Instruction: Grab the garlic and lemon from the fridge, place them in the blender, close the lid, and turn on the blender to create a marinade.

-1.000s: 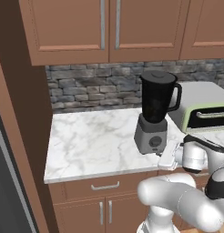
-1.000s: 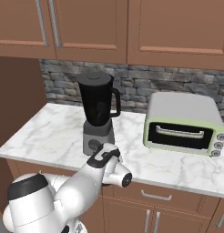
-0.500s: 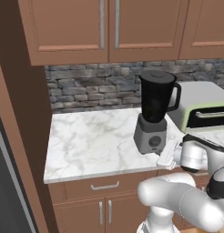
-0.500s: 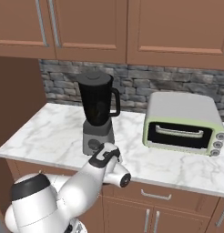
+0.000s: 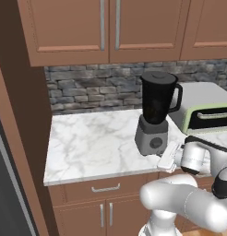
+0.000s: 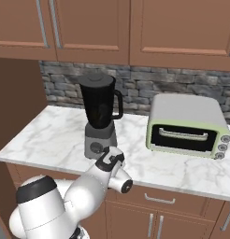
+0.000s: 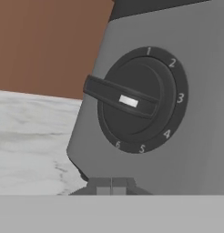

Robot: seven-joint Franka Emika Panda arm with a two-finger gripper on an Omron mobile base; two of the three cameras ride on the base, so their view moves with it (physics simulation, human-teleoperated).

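Currently at dial stage | my gripper (image 7: 112,182) clenched empty, lower frame, facing blender (image 5: 154,115) dial (image 7: 134,101) | positioned for switch-on.

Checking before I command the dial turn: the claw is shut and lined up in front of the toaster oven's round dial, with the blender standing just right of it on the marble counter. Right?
Not quite. The shut claw faces the blender base's round dial, as the hand view shows. The toaster oven stands to the blender's right on the counter.
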